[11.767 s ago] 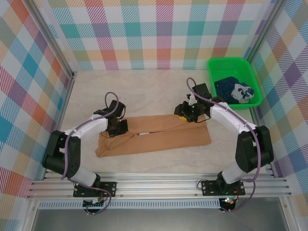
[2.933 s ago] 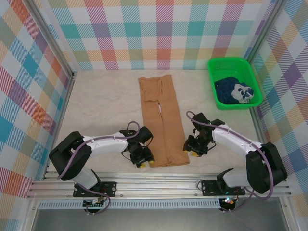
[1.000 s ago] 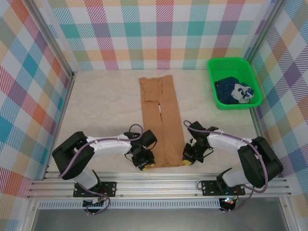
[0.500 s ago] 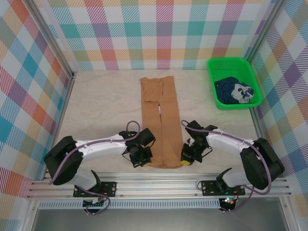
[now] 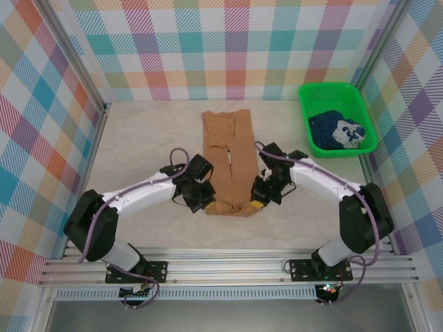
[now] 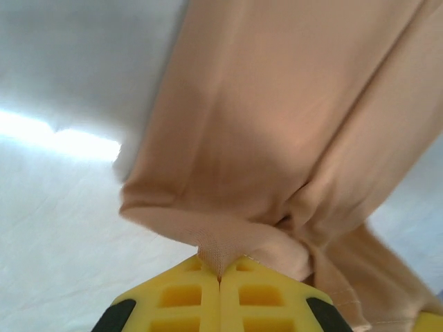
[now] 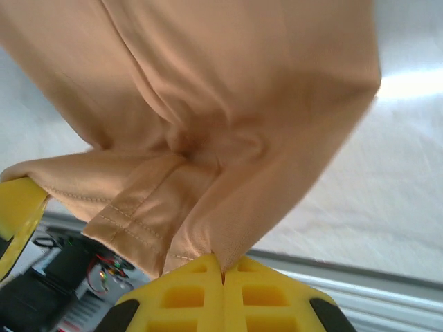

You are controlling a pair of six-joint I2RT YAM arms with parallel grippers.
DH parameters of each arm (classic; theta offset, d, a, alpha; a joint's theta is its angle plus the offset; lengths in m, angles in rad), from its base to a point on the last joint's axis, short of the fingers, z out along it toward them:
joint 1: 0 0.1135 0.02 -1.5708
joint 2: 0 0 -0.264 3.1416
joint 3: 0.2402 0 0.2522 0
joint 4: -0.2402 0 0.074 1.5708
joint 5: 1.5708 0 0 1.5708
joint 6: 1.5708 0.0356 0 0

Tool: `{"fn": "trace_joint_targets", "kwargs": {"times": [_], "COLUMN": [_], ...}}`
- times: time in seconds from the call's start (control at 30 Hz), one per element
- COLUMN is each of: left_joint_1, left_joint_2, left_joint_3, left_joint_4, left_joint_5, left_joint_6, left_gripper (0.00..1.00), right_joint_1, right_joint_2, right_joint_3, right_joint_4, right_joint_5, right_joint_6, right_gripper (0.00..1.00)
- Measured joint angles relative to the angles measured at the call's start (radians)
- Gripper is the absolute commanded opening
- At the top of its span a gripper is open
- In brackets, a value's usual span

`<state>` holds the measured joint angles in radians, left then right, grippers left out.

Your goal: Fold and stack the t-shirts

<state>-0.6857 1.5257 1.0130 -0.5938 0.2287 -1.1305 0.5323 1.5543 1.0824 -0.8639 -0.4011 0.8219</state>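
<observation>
Both grippers have moved up the table (image 5: pixel 138 145) from its near edge since half a second ago, taking the near hem of the tan shirt (image 5: pixel 228 149) with them, so the folded strip is shorter. Top view: the strip runs lengthwise at mid-table. The left gripper (image 5: pixel 206 203) and right gripper (image 5: pixel 257 202) sit at its two near corners. The navy shirt (image 5: pixel 332 128) lies bunched in the basket (image 5: pixel 325 88), well apart. Left wrist view: the left gripper (image 6: pixel 220 278) has its yellow fingers pressed together on a peak of hem, and the tan shirt (image 6: pixel 277 117) hangs off it in soft folds. Right wrist view: the right gripper (image 7: pixel 223 266) is likewise clamped on the stitched hem of the tan shirt (image 7: pixel 208 76), with cloth sagging beside the pinch. Assessment: the fabric is light, limp and thin, and will droop and crease between the holds. Grips at the corners, through all layers, look soundest.
</observation>
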Motion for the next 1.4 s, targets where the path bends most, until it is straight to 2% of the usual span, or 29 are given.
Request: {"fn": "trace_joint_targets", "kwargs": {"times": [0.23,0.43,0.6,0.63,0.67,0.73,0.8,0.87,0.97,1.03,1.17,1.27,1.33,1.4], "left_joint_1": [0.156,0.236,0.295,0.307,0.315,0.33,0.335,0.336,0.336,0.336,0.336,0.336,0.336,0.336], "left_joint_2": [0.159,0.34,0.48,0.51,0.533,0.58,0.6,0.593,0.523,0.439,0.272,0.228,0.237,0.251], "left_joint_3": [0.243,0.445,0.562,0.588,0.608,0.654,0.674,0.671,0.609,0.527,0.34,0.214,0.155,0.127], "left_joint_4": [-0.002,-0.007,-0.012,-0.013,-0.014,-0.017,-0.01,-0.006,0.014,0.023,0.03,0.063,0.075,0.082], "left_joint_5": [-0.014,-0.014,-0.014,-0.012,-0.007,0.001,0.001,0.001,-0.006,-0.01,-0.002,0.02,0.039,0.057], "left_joint_6": [0.074,0.13,0.164,0.172,0.179,0.199,0.217,0.238,0.263,0.27,0.262,0.245,0.229,0.209], "left_gripper": [0.0,0.0,0.0,0.05,0.13,0.36,0.46,0.49,0.48,0.45,0.3,0.28,0.28,0.27], "right_joint_1": [-0.099,-0.169,-0.209,-0.214,-0.218,-0.227,-0.233,-0.238,-0.238,-0.237,-0.224,-0.198,-0.177,-0.163], "right_joint_2": [0.208,0.46,0.649,0.686,0.714,0.776,0.801,0.795,0.722,0.641,0.435,0.324,0.301,0.309], "right_joint_3": [0.297,0.604,0.784,0.821,0.848,0.918,0.944,0.935,0.853,0.768,0.524,0.346,0.262,0.224], "right_joint_4": [-0.033,-0.051,-0.06,-0.066,-0.068,-0.082,-0.081,-0.078,-0.046,-0.026,0.055,0.131,0.176,0.211], "right_joint_5": [0.032,0.039,0.033,0.032,0.029,0.026,0.035,0.055,0.086,0.101,0.106,0.101,0.086,0.072], "right_joint_6": [-0.061,-0.099,-0.105,-0.106,-0.106,-0.107,-0.117,-0.129,-0.132,-0.131,-0.113,-0.074,-0.041,-0.014], "right_gripper": [0.0,0.0,0.0,0.01,0.15,0.36,0.46,0.5,0.49,0.48,0.41,0.39,0.32,0.17]}}
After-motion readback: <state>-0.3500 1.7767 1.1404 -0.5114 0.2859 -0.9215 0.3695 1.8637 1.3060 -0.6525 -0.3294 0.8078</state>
